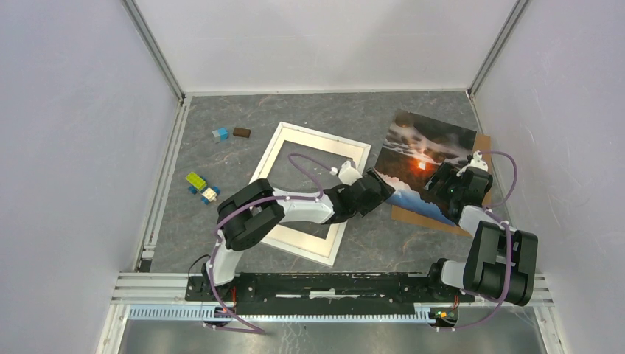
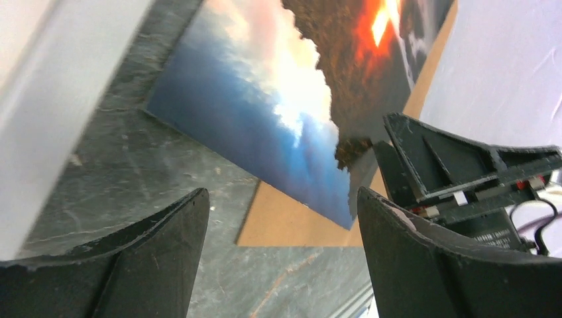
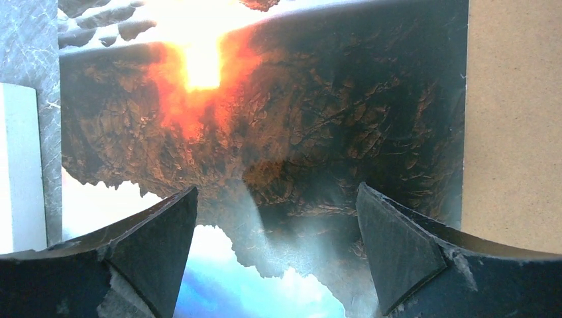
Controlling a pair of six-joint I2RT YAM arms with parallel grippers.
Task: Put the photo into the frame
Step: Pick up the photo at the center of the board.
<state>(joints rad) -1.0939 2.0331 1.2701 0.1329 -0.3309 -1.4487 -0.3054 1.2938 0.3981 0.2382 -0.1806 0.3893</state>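
Photo (image 1: 420, 151): laid picture side up on the grey bench (image 1: 332, 110), resting largely on a brown backing board (image 1: 483, 146), with its near left corner run out onto the bench, just right of the white frame (image 1: 324, 140), which is laid flat and partly covered by the left arm. Left fingers (image 2: 159, 265): held spread wide at the photo's near left corner, nothing pinched; right fingers (image 3: 152, 258): likewise spread wide over the dark part of the photo, nothing gripped. Small coloured blocks (image 1: 200, 184) are scattered at the bench's left, apart from the frame.
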